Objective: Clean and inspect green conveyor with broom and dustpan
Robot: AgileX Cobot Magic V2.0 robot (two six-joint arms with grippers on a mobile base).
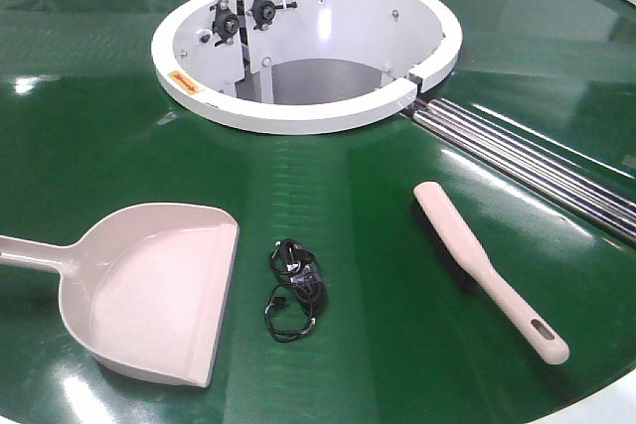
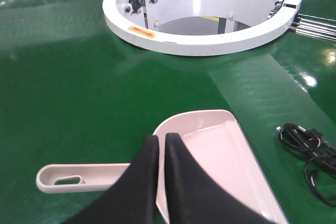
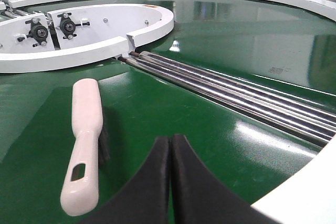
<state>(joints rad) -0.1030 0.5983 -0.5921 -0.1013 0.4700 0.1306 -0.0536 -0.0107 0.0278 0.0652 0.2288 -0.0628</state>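
The green conveyor fills the front view. The beige dustpan lies at the lower left, its handle to the left. The beige broom lies at the right, bristles down, its slotted handle end nearest. In the left wrist view my left gripper is shut and empty, above where the dustpan meets its handle. In the right wrist view my right gripper is shut and empty, to the right of the broom. Neither gripper shows in the front view.
A black coiled cable lies between dustpan and broom; it also shows in the left wrist view. The white hub ring stands behind. Silver rails run diagonally at the right. The white outer rim lies close right.
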